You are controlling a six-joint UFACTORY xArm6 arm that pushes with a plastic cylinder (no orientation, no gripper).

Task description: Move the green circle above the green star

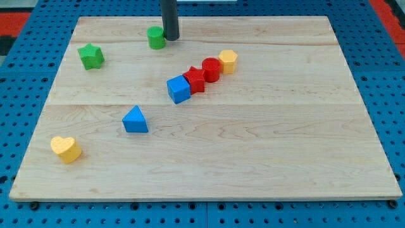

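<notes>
The green circle (156,37) sits near the board's top edge, left of centre. The green star (91,56) lies to its left and a little lower, near the board's left side. My tip (170,38) is at the end of the dark rod coming down from the view's top. It stands right against the green circle's right side.
A blue cube (179,89), red star (195,80), red circle (211,69) and yellow hexagon (228,61) form a diagonal row at mid-board. A blue triangle (135,120) lies left of centre. A yellow heart (66,149) sits at the bottom left. The wooden board (266,152) ends on blue pegboard.
</notes>
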